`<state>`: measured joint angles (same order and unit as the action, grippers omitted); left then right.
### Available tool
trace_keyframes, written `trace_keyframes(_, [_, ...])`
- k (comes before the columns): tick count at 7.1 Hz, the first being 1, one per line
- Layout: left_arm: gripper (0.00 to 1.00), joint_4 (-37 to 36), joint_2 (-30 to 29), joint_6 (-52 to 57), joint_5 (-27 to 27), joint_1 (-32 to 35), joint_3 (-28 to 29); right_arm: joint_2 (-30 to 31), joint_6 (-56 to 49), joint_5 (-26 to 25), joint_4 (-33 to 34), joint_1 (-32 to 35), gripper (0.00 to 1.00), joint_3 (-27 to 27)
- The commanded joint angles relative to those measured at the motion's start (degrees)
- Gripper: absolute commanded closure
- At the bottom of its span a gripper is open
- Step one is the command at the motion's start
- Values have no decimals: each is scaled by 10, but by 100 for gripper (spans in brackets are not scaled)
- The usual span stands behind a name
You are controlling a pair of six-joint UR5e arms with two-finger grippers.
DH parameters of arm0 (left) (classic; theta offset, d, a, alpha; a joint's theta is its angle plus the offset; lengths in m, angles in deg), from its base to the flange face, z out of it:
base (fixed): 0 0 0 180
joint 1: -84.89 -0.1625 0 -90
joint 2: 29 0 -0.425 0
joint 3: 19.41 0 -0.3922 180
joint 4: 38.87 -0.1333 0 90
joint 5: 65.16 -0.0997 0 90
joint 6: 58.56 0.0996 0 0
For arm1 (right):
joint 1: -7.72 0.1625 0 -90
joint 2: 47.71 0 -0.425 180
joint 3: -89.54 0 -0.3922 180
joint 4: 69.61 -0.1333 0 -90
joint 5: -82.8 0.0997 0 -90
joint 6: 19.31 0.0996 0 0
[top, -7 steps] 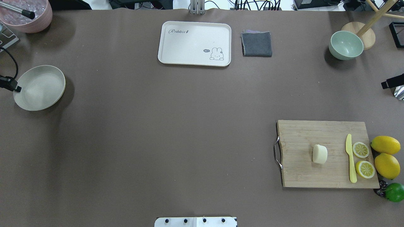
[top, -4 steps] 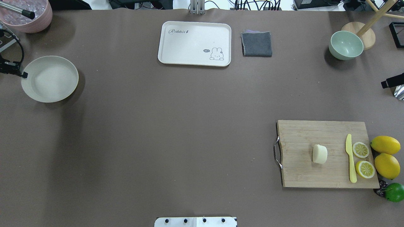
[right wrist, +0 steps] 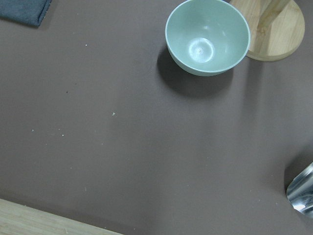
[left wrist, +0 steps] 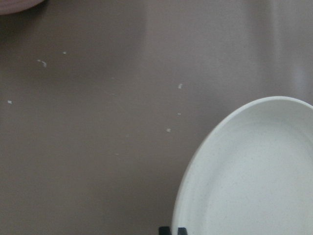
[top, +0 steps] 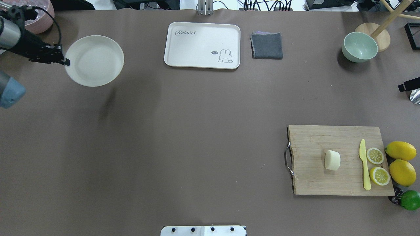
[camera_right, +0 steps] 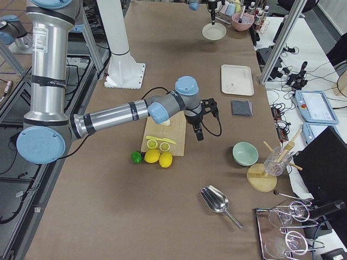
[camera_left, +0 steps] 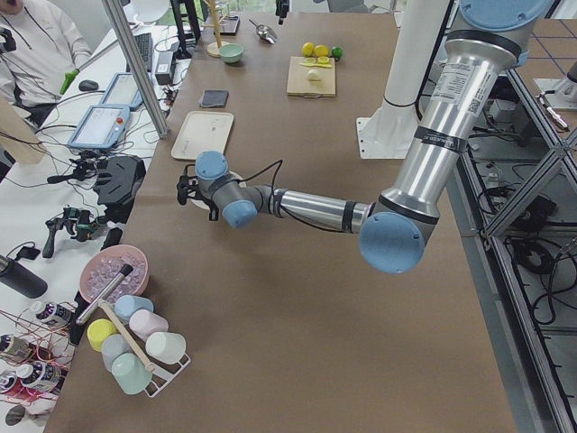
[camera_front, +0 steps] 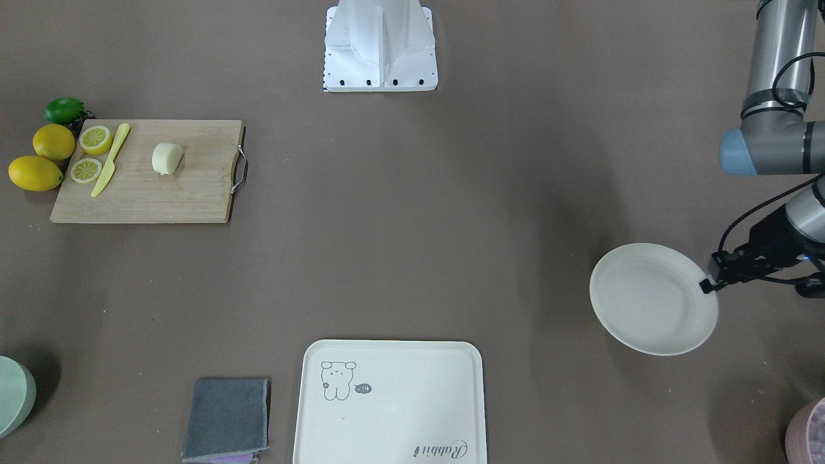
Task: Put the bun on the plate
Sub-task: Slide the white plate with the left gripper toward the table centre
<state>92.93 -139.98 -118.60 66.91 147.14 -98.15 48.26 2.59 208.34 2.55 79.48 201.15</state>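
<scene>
Off-white plate (top: 94, 61), rim tight in left gripper (top: 66, 61), well apart from bun (top: 332, 160) on board (top: 311, 178) beside knife (top: 364, 164)

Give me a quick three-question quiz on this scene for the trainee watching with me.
1. True or false: the bun already lies on the plate.
2. What grips the plate's rim? A. the left gripper B. the right gripper C. nothing, it sits free on the table
3. Fill in: the bun rests on the wooden ____, apart from the yellow knife.

Key: 1 false; 2 A; 3 cutting board.
</scene>
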Motion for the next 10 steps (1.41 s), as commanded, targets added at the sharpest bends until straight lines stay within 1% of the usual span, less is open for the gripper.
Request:
trace_keyframes(1, [100, 0, -45, -163, -60, -116, -55, -1, 28, 1, 0, 0, 0, 0])
trace_keyframes(2, [100, -1, -53, -209, -91, -163, -73, -2, 32, 1, 0, 0, 0, 1])
trace_keyframes(3, [100, -1, -70, -260, -149, -219, -83, -2, 33, 1, 0, 0, 0, 0])
trace_keyframes(4, [100, -5, -93, -287, -189, -260, -81, -2, 33, 1, 0, 0, 0, 0])
trace_keyframes(6, [100, -6, -109, -312, -233, -315, -81, -2, 34, 3, 0, 0, 0, 0])
trace_keyframes(8, [100, -8, -111, -313, -278, -356, -79, -2, 34, 1, 0, 0, 0, 0])
trace_keyframes(9, [26, -8, -109, -310, -282, -358, -83, -2, 34, 1, 0, 0, 0, 1])
trace_keyframes(10, [2, -8, -106, -309, -284, -357, -88, -2, 35, 3, 0, 0, 0, 1])
